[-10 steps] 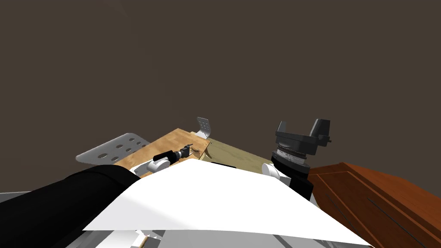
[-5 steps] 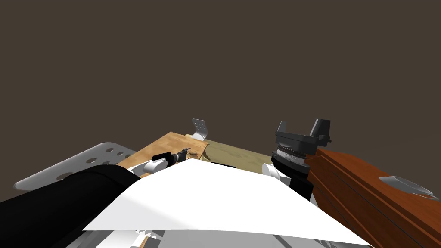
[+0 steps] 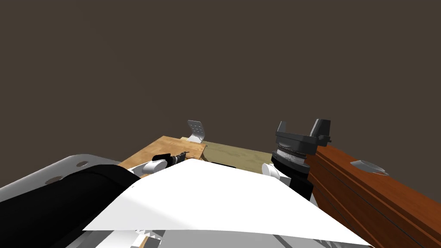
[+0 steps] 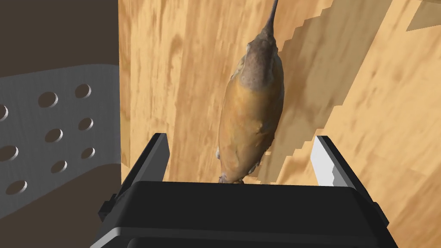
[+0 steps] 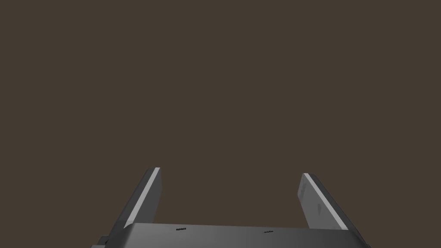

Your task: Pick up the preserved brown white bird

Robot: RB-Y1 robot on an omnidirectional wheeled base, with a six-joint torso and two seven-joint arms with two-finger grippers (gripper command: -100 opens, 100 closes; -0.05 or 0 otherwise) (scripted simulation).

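The bird [image 4: 252, 112] is brown with a greyish head and a long thin beak. It lies on a light wooden top [image 4: 172, 64], beak pointing away from my hand. My left gripper [image 4: 240, 138] is open and low over that top, one finger on each side of the bird's tail end, neither touching it. In the head view the left gripper [image 3: 181, 156] reaches out over the wooden top [image 3: 157, 150]. My right gripper [image 3: 302, 125] is raised at the right, open and holding nothing [image 5: 231, 172].
A grey perforated plate [image 4: 47, 129] lies just past the wooden top's edge, beside the left gripper. Another perforated grey bracket [image 3: 196, 129] stands at the top's far edge. An olive board [image 3: 234, 153] adjoins the top. Reddish-brown furniture [image 3: 370, 198] with a grey dish [image 3: 369, 167] stands right.
The whole head view has swung: the wooden top and grey plates slid left, and the dish on the reddish furniture came in at the right. The right arm keeps its pose, but the left gripper is lower.
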